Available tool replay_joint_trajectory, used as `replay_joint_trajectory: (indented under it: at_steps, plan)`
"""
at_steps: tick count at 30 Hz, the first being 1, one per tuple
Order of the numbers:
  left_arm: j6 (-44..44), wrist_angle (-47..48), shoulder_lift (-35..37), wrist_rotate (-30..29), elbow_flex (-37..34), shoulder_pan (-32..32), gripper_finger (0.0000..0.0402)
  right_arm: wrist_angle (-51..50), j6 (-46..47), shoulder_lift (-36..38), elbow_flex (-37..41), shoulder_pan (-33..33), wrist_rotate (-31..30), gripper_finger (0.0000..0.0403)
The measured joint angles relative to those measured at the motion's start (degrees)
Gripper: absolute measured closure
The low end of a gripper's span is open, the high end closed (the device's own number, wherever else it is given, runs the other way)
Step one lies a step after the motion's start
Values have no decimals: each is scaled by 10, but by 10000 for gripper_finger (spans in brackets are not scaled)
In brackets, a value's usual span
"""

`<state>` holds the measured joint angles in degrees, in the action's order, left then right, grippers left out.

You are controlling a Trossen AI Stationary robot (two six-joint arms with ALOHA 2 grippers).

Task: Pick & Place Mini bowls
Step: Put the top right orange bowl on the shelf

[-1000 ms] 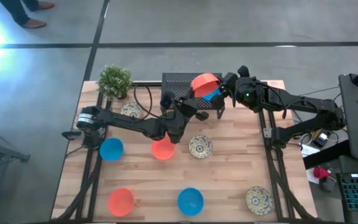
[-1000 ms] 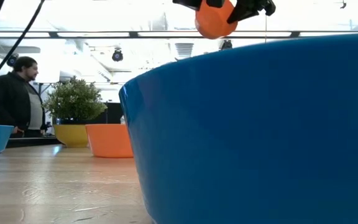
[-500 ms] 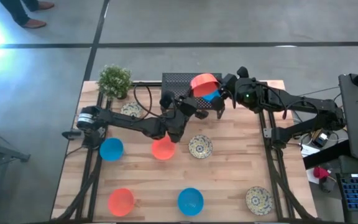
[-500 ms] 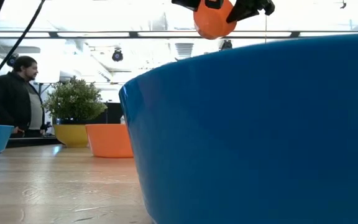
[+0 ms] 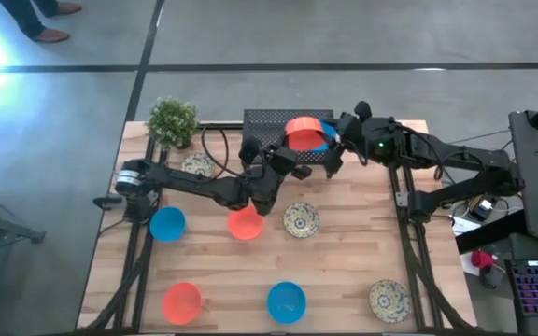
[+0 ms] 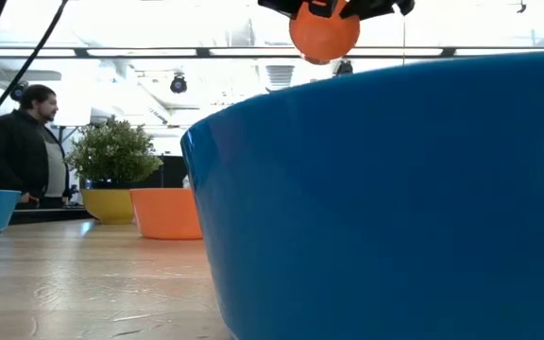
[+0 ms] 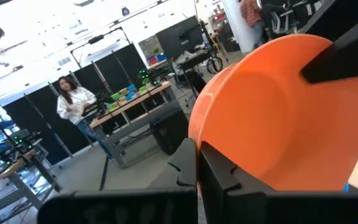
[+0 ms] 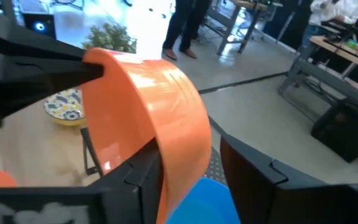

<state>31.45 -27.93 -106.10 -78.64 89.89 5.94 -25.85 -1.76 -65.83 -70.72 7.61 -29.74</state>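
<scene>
While most of the mini bowls are still out on the table (image 5: pixel 344 271), I'm only getting the second one onto the rack.

My left claw (image 5: pixel 330 140) is clamped on the rim of an orange-red bowl (image 5: pixel 304 130), holding it tilted above the black mesh rack (image 5: pixel 267 119), where a blue bowl (image 5: pixel 320 143) already sits. My right claw (image 5: pixel 278 161) is just beside it; it's opening to let go. Left to do, I reckon: two blue bowls (image 5: pixel 167 224), two orange-red bowls (image 5: pixel 245 223) and three patterned cream bowls (image 5: pixel 301 219), all well apart. So roughly a fifth done.
</scene>
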Motion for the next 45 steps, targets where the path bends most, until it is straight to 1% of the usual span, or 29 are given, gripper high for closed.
replay_joint_trajectory:
  at_steps: [7, 13, 16, 25, 27, 29, 32, 34, 35, 37, 39, 41, 43, 45]
  plan:
    - [7, 5, 18, -11, 0, 0, 400, -25, 0, 36, 0, -8, 1, 230]
    - [35, 11, 33, -14, 1, -1, 401, -40, -2, 70, 0, -25, 3, 233]
    - [64, 10, 46, -35, 1, -2, 401, -48, -3, 89, 0, -35, 3, 236]
    - [139, 11, 98, -71, -2, -7, 401, -57, -2, 129, 0, -55, 3, 234]
    - [139, 20, 109, -70, -2, -11, 401, -57, -2, 131, 0, -56, 3, 235]
    - [126, 49, 118, -71, -2, -18, 401, -57, -2, 132, 0, -56, 3, 236]
    - [52, 138, 127, -68, -2, -27, 401, -57, -2, 132, 0, -56, 3, 237]
    - [-27, 224, 130, -40, -2, -33, 401, -57, 1, 132, 0, -56, 3, 236]
    - [-77, 272, 132, -10, -3, -35, 401, -57, 1, 132, 0, -56, 3, 235]
    - [-184, 368, 139, 85, -1, -44, 401, -57, 1, 132, 0, -56, 3, 234]
    - [-282, 446, 144, 155, 7, -59, 401, -57, 2, 132, 0, -56, 3, 235]
    - [-335, 495, 150, 192, 14, -77, 401, -57, 3, 132, 0, -56, 3, 236]
    - [-364, 537, 153, 224, 21, -97, 401, -57, 3, 132, 0, -56, 3, 236]
    - [-391, 586, 155, 288, 30, -120, 401, -58, 3, 132, 0, -56, 3, 234]
